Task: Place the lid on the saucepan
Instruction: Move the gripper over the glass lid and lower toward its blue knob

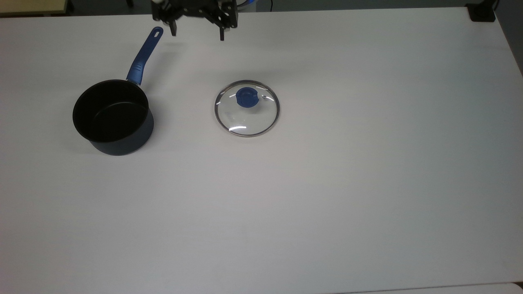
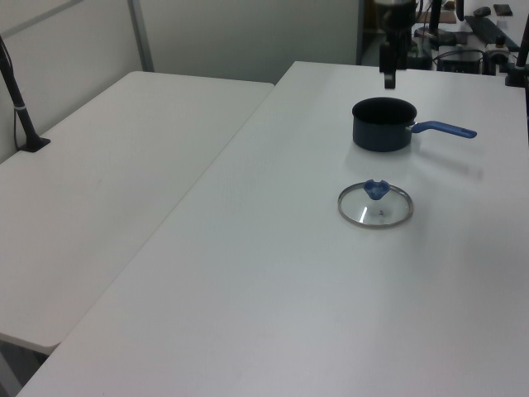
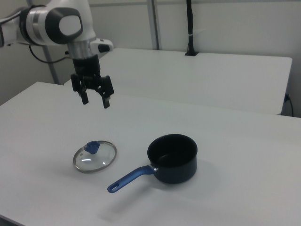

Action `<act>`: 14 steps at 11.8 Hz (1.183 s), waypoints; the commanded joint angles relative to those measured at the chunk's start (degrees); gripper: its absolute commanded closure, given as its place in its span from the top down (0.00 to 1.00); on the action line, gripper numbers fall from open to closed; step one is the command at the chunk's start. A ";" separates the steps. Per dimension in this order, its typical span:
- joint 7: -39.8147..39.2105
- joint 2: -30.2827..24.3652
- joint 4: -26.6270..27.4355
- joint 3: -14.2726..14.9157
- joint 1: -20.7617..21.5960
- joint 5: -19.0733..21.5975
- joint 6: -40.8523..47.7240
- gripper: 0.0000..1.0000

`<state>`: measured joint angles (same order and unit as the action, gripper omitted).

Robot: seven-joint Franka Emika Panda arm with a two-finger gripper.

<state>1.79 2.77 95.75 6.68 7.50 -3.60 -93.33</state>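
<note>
**Lid and saucepan apart on the table, gripper aloft**

On the white table (image 1: 367, 163), the saucepan (image 1: 113, 116) stands upright with its black inside uncovered, and its blue handle (image 1: 144, 55) points toward the top view's upper edge. To the top view's right of it, well apart, the lid (image 1: 246, 108) lies flat, blue knob (image 1: 246, 98) up. Above the table hangs the gripper (image 3: 95, 100), fingers spread wide and holding nothing, clear of both.
</note>
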 commanded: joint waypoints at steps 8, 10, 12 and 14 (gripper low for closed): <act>-2.49 5.84 15.61 -0.17 6.82 -1.58 -16.70 1.00; -4.69 6.99 16.13 -0.17 6.91 -1.67 -18.72 1.00; -3.99 6.99 16.93 -0.26 7.09 -0.71 -19.96 1.00; -3.90 7.08 17.28 -0.26 8.22 0.52 -21.88 1.00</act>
<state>-1.68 11.07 110.93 6.01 13.95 -4.33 -111.95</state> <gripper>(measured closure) 0.000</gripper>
